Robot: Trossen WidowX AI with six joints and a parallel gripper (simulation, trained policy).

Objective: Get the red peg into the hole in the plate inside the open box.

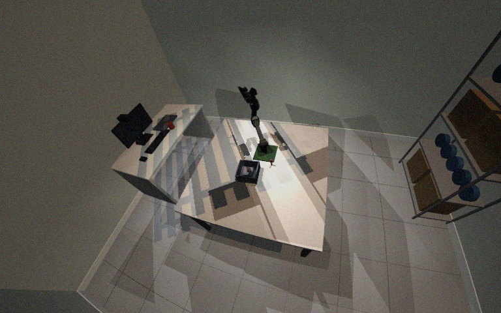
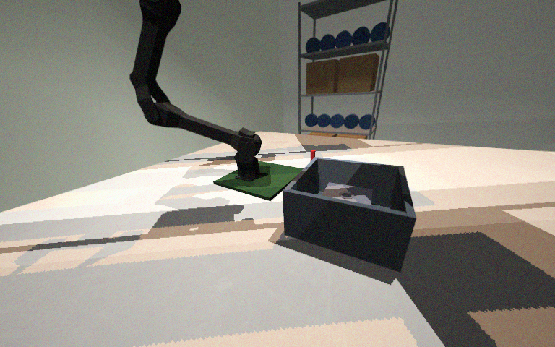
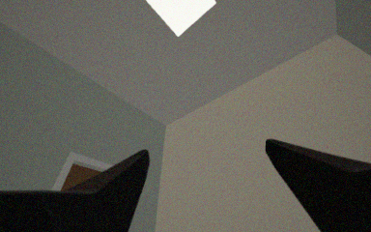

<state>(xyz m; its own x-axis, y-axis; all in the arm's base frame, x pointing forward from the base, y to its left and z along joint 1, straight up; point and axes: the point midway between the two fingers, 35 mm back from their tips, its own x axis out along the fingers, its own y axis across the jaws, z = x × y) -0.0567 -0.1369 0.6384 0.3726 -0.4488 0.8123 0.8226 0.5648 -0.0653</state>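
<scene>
The red peg (image 1: 271, 162) (image 2: 313, 155) stands upright on the table beside the green base mat; in the exterior view its lower part is hidden behind the box. The open dark box (image 1: 238, 178) (image 2: 345, 232) stands on the table in front of the arm. Inside it lies a light plate (image 2: 361, 196) with a round hole (image 2: 347, 195), and no peg shows in it. My gripper (image 3: 207, 150) is open and empty. It is raised high above the table, far from peg and box, and the wrist view shows only walls and ceiling. In the exterior view the gripper is out of frame.
The arm's base stands on the green mat (image 1: 259, 156) (image 2: 276, 187). A desk (image 1: 126, 165) with a monitor (image 1: 132, 126), a keyboard and a red cup (image 1: 171, 125) is on the left in the top view. A tall shelf rack with blue round things and brown boxes stands on the right.
</scene>
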